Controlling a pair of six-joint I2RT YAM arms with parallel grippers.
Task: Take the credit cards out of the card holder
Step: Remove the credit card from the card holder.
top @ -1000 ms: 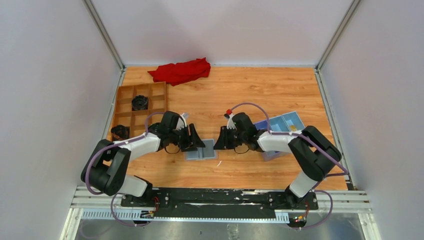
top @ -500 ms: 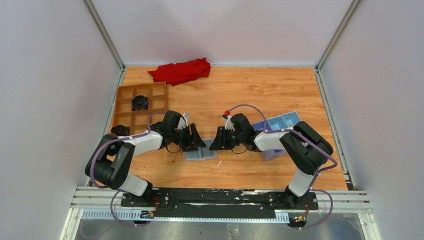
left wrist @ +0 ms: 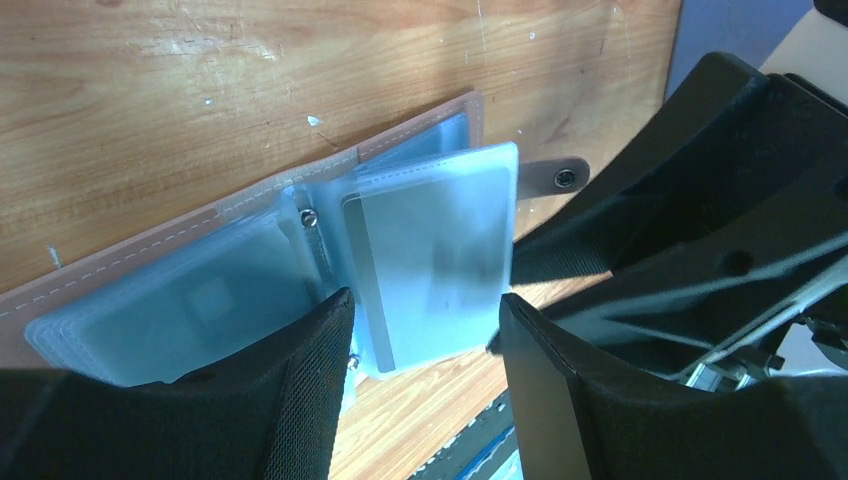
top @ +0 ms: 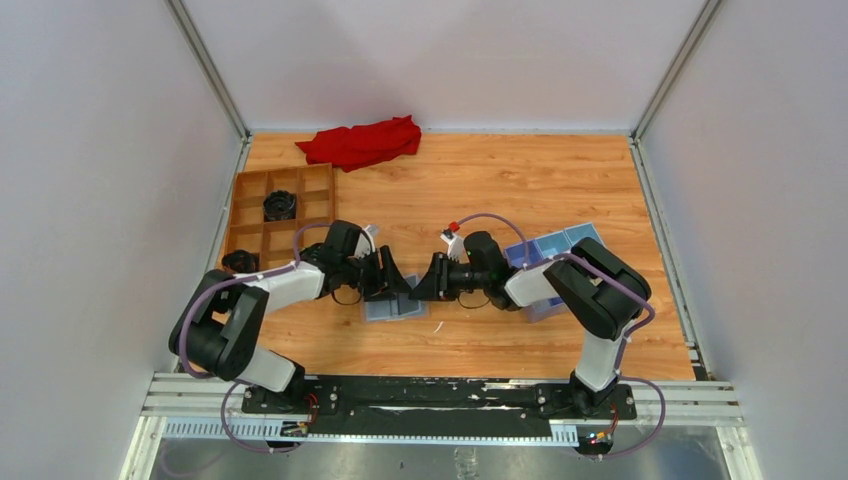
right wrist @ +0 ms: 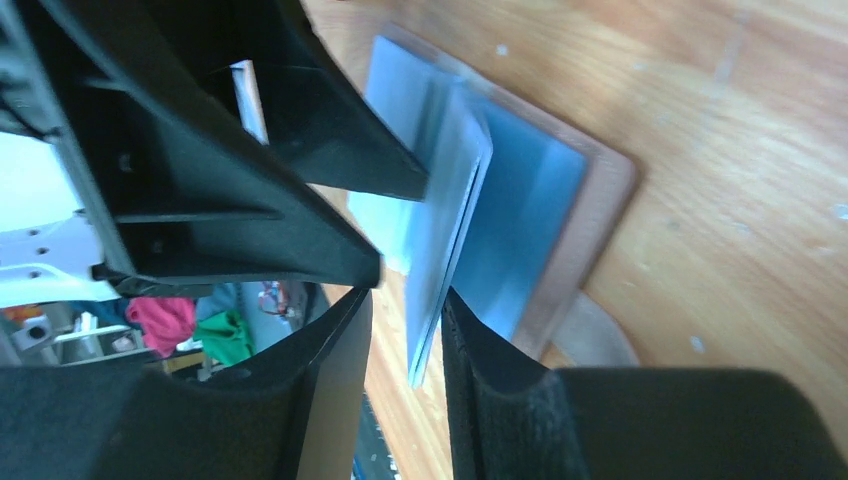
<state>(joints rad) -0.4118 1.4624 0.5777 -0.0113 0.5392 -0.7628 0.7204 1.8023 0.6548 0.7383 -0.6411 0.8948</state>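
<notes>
The card holder [top: 400,308] lies open on the wooden table, tan-pink rim [left wrist: 300,180] and pale blue sleeves. One sleeve leaf [left wrist: 440,230] stands raised with a pale grey credit card showing through it, a dark stripe along its edge. My left gripper [left wrist: 425,300] is open, its fingers either side of that leaf's lower end, the left finger [left wrist: 320,350] resting on the flat sleeves. My right gripper [right wrist: 408,295] faces it, open, the leaf's edge [right wrist: 450,220] between its jaws and against the right finger [right wrist: 480,350]. From above, left gripper [top: 392,278] and right gripper [top: 420,282] nearly touch.
A brown compartment tray [top: 255,235] with a black item [top: 281,205] sits at the left. A red cloth [top: 362,142] lies at the back. A blue compartment box [top: 560,248] stands behind the right arm. Another black item [top: 240,263] lies in the tray.
My right gripper has moved left to the card holder and now has the raised sleeve leaf between its jaws. The left gripper has barely moved.
</notes>
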